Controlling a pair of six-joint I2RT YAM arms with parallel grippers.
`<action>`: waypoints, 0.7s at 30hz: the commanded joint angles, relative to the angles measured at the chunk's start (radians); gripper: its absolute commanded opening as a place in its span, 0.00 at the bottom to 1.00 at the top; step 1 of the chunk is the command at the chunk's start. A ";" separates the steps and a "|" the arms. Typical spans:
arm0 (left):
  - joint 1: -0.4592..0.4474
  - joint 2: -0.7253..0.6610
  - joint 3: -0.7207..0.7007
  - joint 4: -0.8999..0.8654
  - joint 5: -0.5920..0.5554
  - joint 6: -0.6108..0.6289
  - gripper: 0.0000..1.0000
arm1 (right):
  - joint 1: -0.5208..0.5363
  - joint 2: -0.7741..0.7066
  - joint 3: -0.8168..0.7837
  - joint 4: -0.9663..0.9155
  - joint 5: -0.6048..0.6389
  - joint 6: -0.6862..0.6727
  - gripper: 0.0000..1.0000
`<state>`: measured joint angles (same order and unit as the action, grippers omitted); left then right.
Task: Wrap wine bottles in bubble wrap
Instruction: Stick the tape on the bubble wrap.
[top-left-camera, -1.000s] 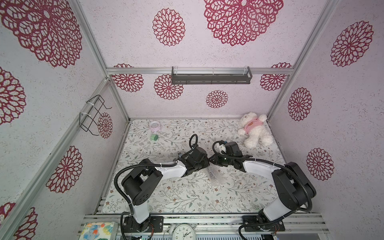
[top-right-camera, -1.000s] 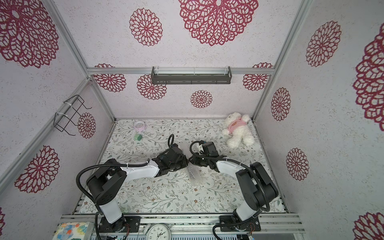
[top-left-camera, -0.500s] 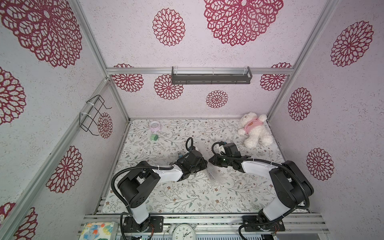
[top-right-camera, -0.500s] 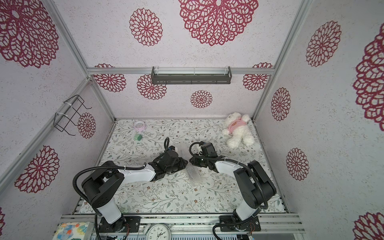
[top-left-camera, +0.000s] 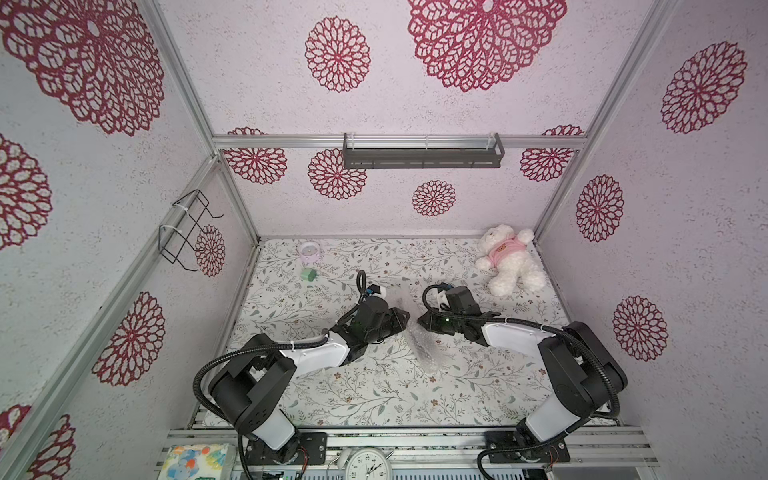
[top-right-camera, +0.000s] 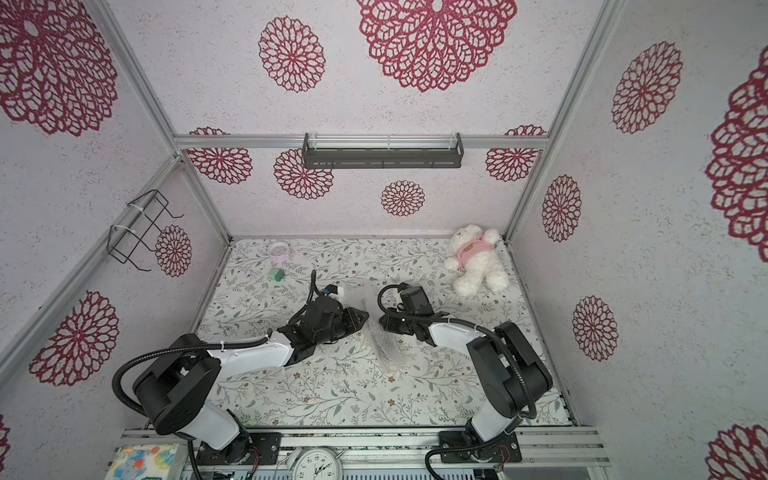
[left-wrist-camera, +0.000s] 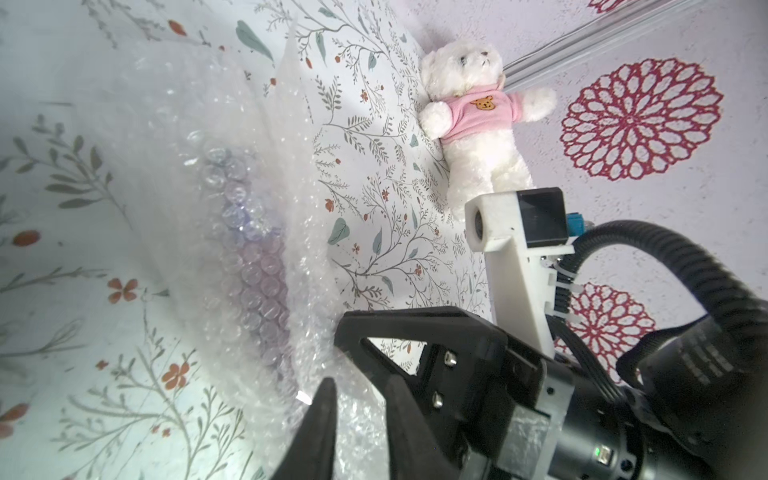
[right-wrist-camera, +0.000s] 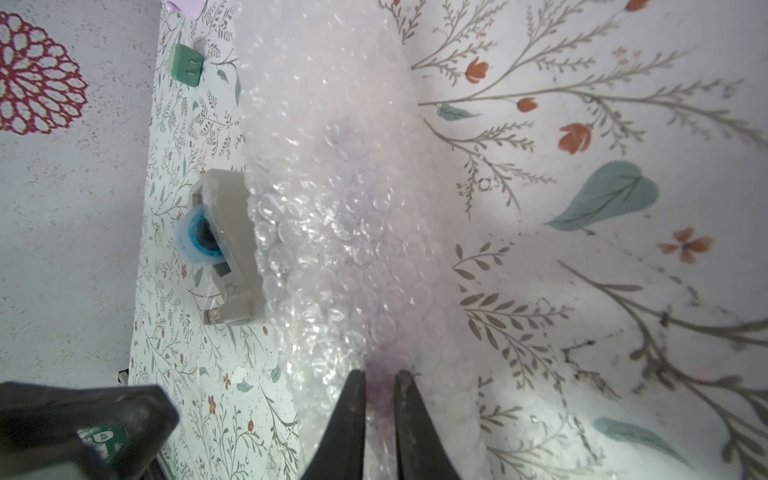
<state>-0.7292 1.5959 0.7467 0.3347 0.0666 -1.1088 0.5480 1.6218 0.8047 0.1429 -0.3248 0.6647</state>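
**Two grippers meet on one wrapped bottle, mid-table**

Nearest, along the metal rail, stand a clock (top-left-camera: 370, 465) and a colourful box (top-left-camera: 195, 461), with both arm bases beside them. From there the left arm (top-left-camera: 316, 357) and right arm (top-left-camera: 511, 340) lie low and reach forward. They angle inward so that their wrists nearly face each other over the table (top-left-camera: 353, 399). Each shoulder block sits close to its side wall. Between the bases and the wrists only floral cloth shows.

The bubble wrap (top-left-camera: 419, 345) lies between the wrists as a crinkly whitish tube, running near to far on a slight slant. The wine bottle (left-wrist-camera: 266, 282) is inside it and shows only as a purple tint through the bubbles.

In the right wrist view the right gripper (right-wrist-camera: 381, 374) has its fingers pressed close, pinching the wrap where the purple shows. In the left wrist view the left gripper (left-wrist-camera: 359, 386) has its fingers a little apart with wrap between them. Whether they grip it I cannot tell.

A little farther, a tape dispenser (right-wrist-camera: 230, 249) with a blue roll sits near the tube, on the left arm's side. Beyond it a green block (top-left-camera: 308, 274) and a lilac round thing (top-left-camera: 309, 250) lie toward the far left. A teddy bear (top-left-camera: 511, 259) lies in the far right corner. A wire basket (top-left-camera: 187, 230) hangs on the left wall. A dark shelf (top-left-camera: 422, 151) hangs on the back wall, its inside hidden from this angle.
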 joint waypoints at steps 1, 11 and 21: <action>0.017 0.007 -0.040 0.051 0.003 -0.042 0.14 | 0.021 0.013 -0.020 -0.078 0.012 -0.009 0.16; 0.013 0.130 -0.060 0.169 0.036 -0.097 0.08 | 0.023 0.011 -0.035 -0.066 -0.004 -0.003 0.15; 0.013 0.260 -0.011 0.232 0.073 -0.119 0.08 | 0.027 -0.115 -0.023 -0.106 0.061 0.001 0.20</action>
<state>-0.7189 1.8374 0.7090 0.5182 0.1261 -1.2095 0.5617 1.5684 0.7811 0.1131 -0.2962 0.6655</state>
